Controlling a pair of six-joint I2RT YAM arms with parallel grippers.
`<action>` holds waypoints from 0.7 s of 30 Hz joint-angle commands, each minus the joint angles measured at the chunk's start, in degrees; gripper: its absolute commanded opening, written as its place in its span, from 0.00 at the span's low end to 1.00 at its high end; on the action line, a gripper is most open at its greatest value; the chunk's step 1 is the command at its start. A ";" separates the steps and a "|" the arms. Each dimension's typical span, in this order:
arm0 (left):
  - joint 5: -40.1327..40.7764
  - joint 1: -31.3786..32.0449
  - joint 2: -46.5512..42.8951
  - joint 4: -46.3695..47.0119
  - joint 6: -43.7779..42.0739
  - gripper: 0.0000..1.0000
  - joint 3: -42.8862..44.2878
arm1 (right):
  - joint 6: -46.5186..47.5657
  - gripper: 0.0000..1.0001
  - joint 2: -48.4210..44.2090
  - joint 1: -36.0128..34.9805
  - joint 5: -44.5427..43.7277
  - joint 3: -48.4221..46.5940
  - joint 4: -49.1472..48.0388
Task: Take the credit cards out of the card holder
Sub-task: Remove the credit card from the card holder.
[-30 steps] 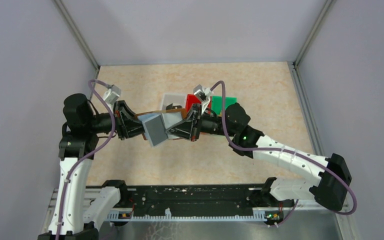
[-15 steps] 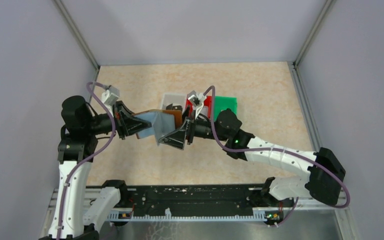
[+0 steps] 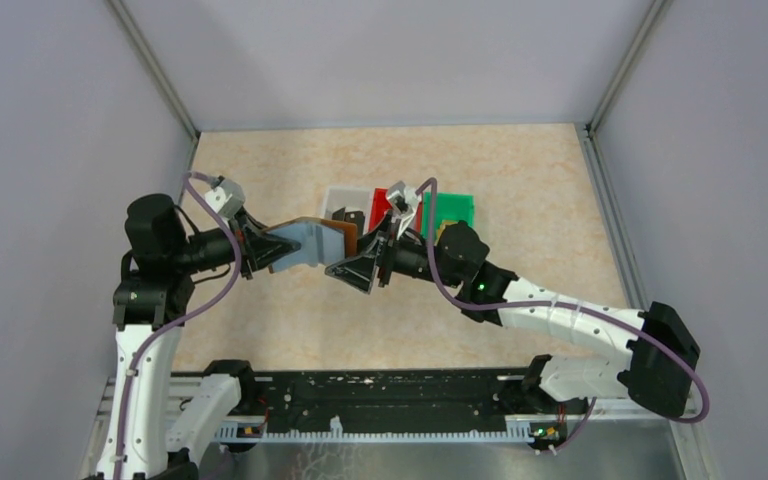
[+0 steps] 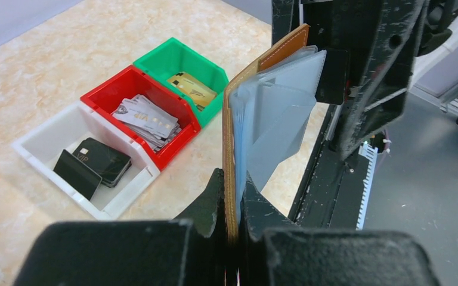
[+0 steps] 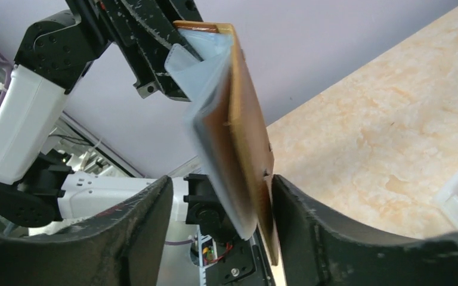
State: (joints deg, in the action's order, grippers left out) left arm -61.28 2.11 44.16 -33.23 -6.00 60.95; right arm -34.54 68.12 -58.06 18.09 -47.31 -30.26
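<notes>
Left wrist | left jaws clamp card holder | right jaws open astride it | bins hold credit cards

White bin, red bin, green bin touching in row on beige marbled table.

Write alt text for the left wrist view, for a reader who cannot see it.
The left tool is shut on the brown card holder, seen edge-on, its clear sleeves fanned open. To its left on the table stand three bins side by side: a white bin with black cards, a red bin with silvery cards, a green bin with a gold card.
</notes>
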 commanded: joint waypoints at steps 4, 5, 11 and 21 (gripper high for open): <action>-6.68 -0.09 -0.74 -0.25 -0.98 0.00 1.76 | 3.12 0.38 -2.52 -0.21 -0.41 -3.38 2.40; -7.54 -0.09 -0.74 -0.24 -1.10 0.00 1.72 | 3.49 0.32 -2.85 -0.22 -0.54 -3.36 3.04; -11.39 -0.09 -0.90 -1.42 -2.90 0.00 1.34 | 5.25 0.04 -5.79 -0.23 -1.41 -3.50 6.86; -14.65 -0.08 0.27 -2.95 -3.70 0.77 1.97 | 13.65 0.00 -5.82 -0.23 -5.99 -13.21 27.56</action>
State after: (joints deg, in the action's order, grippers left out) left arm -71.48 2.11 44.45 -36.10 -8.91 61.06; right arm -25.98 63.96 -58.08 15.62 -54.17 -9.89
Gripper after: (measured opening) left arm 0.744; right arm 0.028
